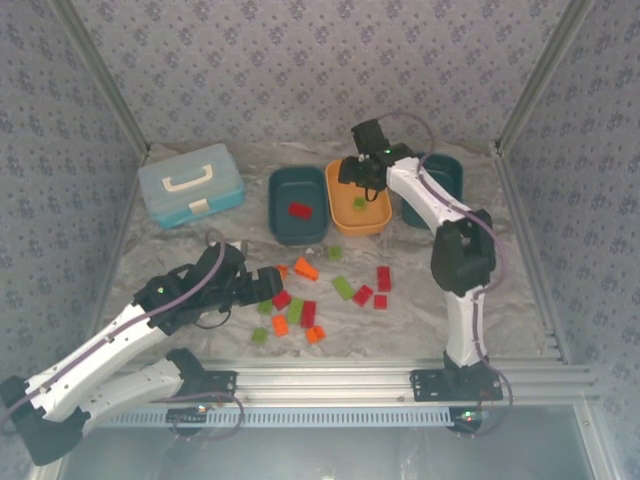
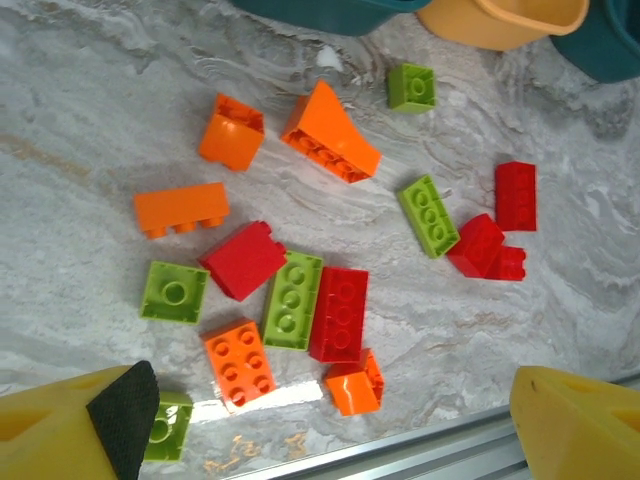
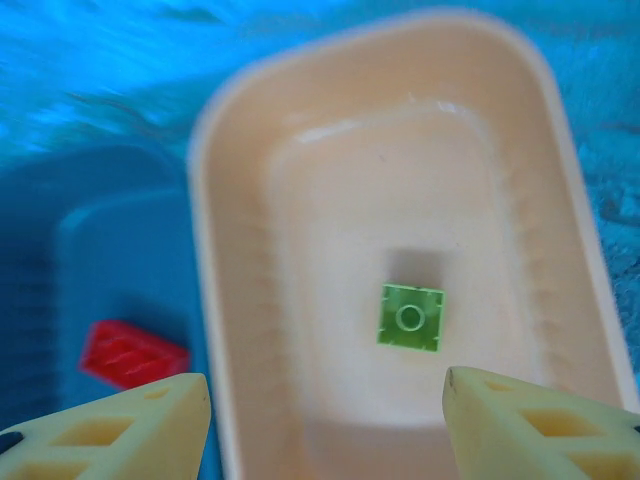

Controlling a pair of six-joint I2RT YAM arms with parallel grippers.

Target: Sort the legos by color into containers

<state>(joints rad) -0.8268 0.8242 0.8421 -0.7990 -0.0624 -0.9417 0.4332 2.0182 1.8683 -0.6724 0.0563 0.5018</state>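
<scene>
Right gripper (image 3: 325, 395) hangs over the orange tub (image 3: 215, 250), fingers spread with nothing in them. A green square brick (image 3: 410, 317) lies flat on the tub floor right under the gap. The teal tub (image 1: 273, 205) just left of it holds one red brick (image 1: 300, 210). The other teal tub (image 1: 450, 175) is on the right, partly behind the arm.

The rest of the legos (image 2: 240, 262) are loose on the table, nearer than the tubs and a bit left. The left gripper (image 2: 330, 425) sits right above them, fingers wide apart, empty, so the left arm is clearly the closer one for the next pick.

In its wrist view the red oblong brick (image 2: 338, 313) lies just ahead of the gap between the fingers, long axis running away from them. I'd guess closing would pinch it across its narrow width. A green oblong (image 2: 292, 300) touches it on the left though, so it could get nudged.

No brand or writing I can read anywhere.
</scene>
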